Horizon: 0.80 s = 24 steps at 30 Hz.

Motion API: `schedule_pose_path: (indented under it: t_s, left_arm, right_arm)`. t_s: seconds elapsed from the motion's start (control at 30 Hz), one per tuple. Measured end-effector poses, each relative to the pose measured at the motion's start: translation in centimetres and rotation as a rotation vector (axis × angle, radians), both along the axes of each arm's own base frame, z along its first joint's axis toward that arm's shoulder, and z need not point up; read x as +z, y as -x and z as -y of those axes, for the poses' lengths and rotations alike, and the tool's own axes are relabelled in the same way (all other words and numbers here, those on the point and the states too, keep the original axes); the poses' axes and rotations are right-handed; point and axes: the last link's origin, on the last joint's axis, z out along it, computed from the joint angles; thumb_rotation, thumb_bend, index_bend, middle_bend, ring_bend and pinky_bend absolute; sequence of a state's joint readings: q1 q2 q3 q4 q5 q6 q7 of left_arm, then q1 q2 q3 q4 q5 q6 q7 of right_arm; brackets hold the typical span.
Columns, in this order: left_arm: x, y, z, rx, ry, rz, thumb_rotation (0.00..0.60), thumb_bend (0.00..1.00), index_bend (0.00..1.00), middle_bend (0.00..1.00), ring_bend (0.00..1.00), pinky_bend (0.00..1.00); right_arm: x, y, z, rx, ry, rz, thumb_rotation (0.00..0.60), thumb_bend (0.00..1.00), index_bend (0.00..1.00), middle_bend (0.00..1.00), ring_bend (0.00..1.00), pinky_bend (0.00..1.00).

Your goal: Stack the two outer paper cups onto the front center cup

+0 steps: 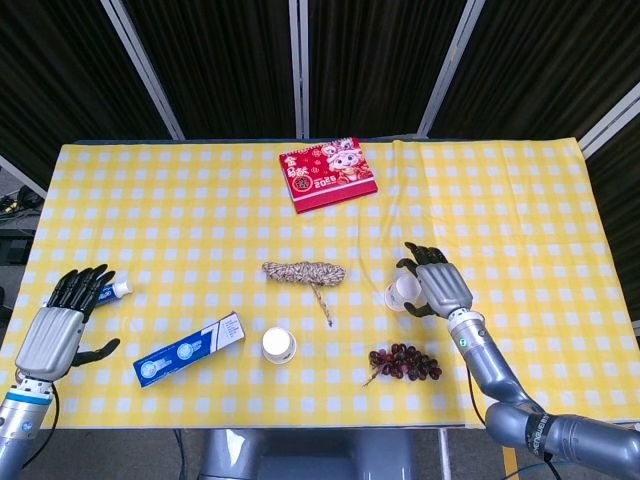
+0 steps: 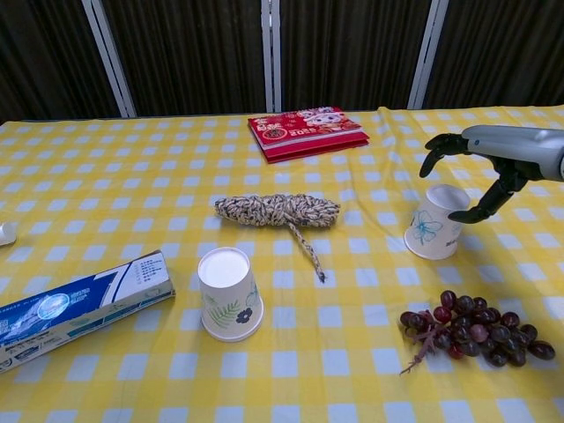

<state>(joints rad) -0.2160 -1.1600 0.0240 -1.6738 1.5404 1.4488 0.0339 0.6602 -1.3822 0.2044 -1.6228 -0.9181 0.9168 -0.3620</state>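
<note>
Nearest the front edge of the yellow checked table [image 2: 106, 167], left of the bunch of dark red grapes [image 2: 476, 333], the upside-down white paper cup with leaf print [image 2: 228, 293] stands free as the likely stacking base; just behind the grapes sits the upside-down white paper cup with blue flowers [image 2: 434, 223], the right hand [image 2: 507, 163] arched over it, fingers apart, not visibly gripping; left of the grapes, beyond the blue toothpaste box [image 1: 189, 349], the left hand [image 1: 60, 325] hovers spread and empty.
</note>
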Motion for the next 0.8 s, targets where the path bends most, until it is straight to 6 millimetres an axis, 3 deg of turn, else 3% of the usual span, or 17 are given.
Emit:
schedule_pose_path:
  t_s: [0.27, 0.5, 0.8]
  left_arm:
    - [0.2, 0.0, 0.0, 0.000, -0.003, 0.007, 0.600, 0.19, 0.02, 0.00, 0.00, 0.00]
    - [0.2, 0.0, 0.0, -0.002, 0.000, 0.011, 0.600, 0.19, 0.02, 0.00, 0.00, 0.00]
    - [0.4, 0.1, 0.0, 0.003, -0.008, 0.012, 0.600, 0.19, 0.02, 0.00, 0.00, 0.00]
  right_arm:
    - [-0.5, 0.8, 0.3, -0.024, -0.003, -0.018, 0.600, 0.21, 0.33, 0.03, 0.00, 0.00]
    - [-1.0, 1.0, 0.1, -0.028, -0.006, -0.009, 0.600, 0.27, 0.42, 0.08, 0.00, 0.03]
    - [-0.6, -0.5, 0.0, 0.021, 0.021, 0.026, 0.600, 0.28, 0.44, 0.09, 0.00, 0.03]
